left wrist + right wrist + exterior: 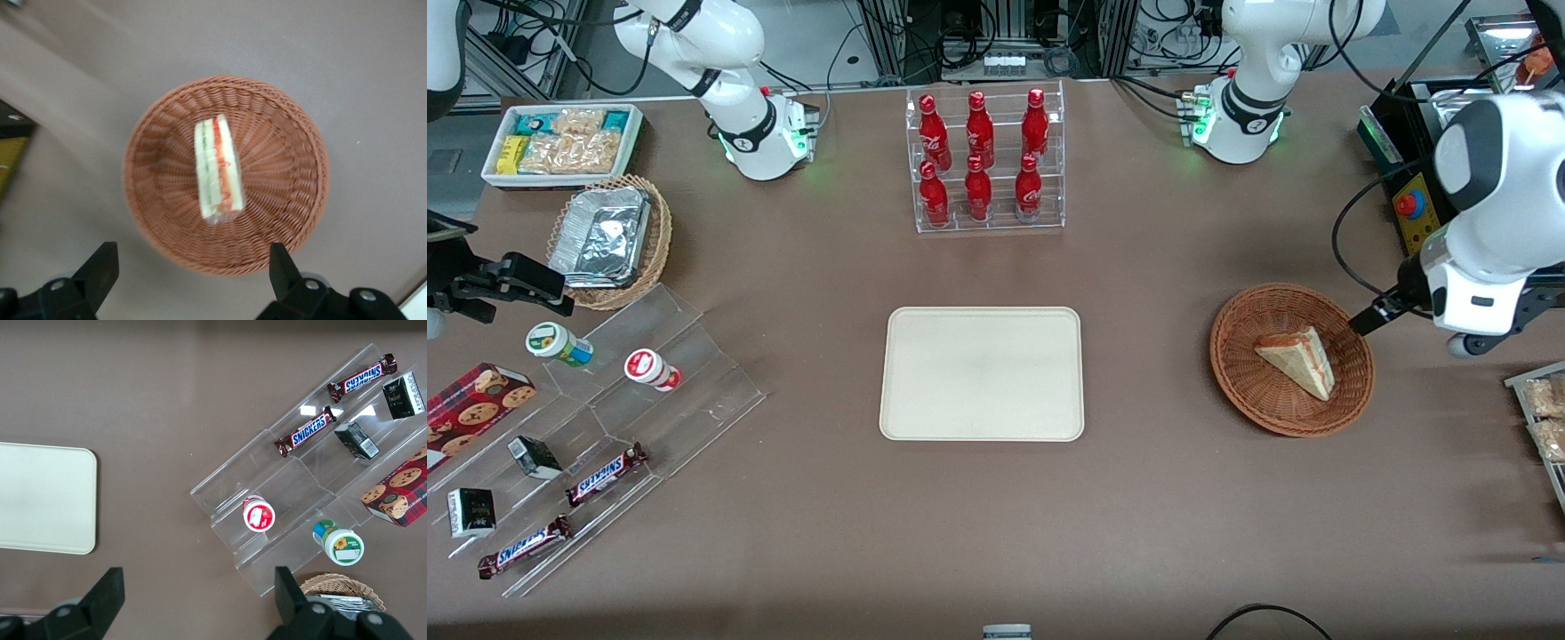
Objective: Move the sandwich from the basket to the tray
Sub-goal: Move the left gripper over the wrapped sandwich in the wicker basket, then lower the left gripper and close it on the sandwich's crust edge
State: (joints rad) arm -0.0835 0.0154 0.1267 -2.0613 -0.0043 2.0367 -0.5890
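The sandwich (1301,360) (217,172), a pale bread wedge with red and green filling, lies in the middle of the round reddish-brown basket (1239,372) (280,127). My gripper (192,252) hovers well above the basket's rim, open wide with nothing between its black fingers (100,267). It touches neither basket nor sandwich. The cream tray (983,373) lies flat at the table's middle, toward the parked arm from the basket, with nothing on it.
A clear rack of red bottles (985,160) stands farther from the front camera than the tray. A clear stepped stand (649,391) with candy bars, cups and small boxes, a tan wicker basket with a foil container (605,238) and a white snack bin (562,142) lie toward the parked arm's end.
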